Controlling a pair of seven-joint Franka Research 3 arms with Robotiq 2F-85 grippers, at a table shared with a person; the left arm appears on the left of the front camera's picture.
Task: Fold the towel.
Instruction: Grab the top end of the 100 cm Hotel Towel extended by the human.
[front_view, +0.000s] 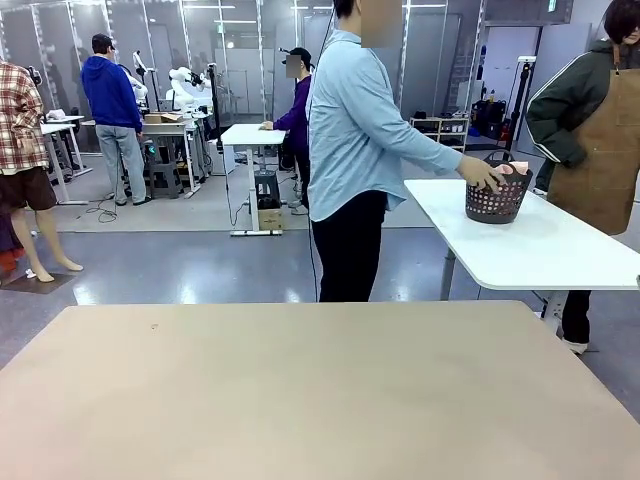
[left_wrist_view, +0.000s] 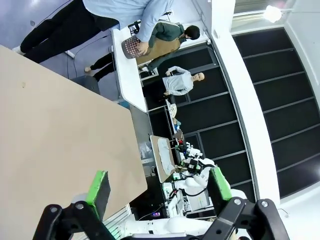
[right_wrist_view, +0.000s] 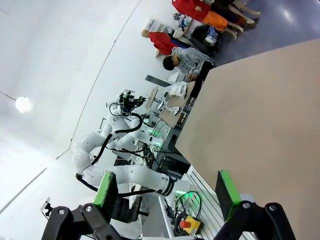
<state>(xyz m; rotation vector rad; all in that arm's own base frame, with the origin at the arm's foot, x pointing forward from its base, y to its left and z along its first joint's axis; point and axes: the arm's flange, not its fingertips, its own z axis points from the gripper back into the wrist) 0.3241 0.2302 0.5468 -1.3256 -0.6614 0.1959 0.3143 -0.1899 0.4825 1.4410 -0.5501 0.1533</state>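
A small patch of pale pink, likely the towel (front_view: 517, 169), peeks over the rim of a dark perforated basket (front_view: 497, 200) on the white side table; the rest is hidden inside. A person in a light-blue shirt (front_view: 360, 130) stands at the far side with a hand (front_view: 482, 174) on that basket. In the left wrist view my left gripper (left_wrist_view: 159, 182) hangs open above the beige table (left_wrist_view: 55, 130), nothing between its green pads. My right gripper (right_wrist_view: 166, 186) is open too, held high beside the table's edge.
The beige table (front_view: 300, 400) spreads across the foreground, bare. The white side table (front_view: 540, 240) stands at the back right, with a second person in a brown apron (front_view: 605, 150) behind it. The basket (left_wrist_view: 131, 48) also appears far off in the left wrist view.
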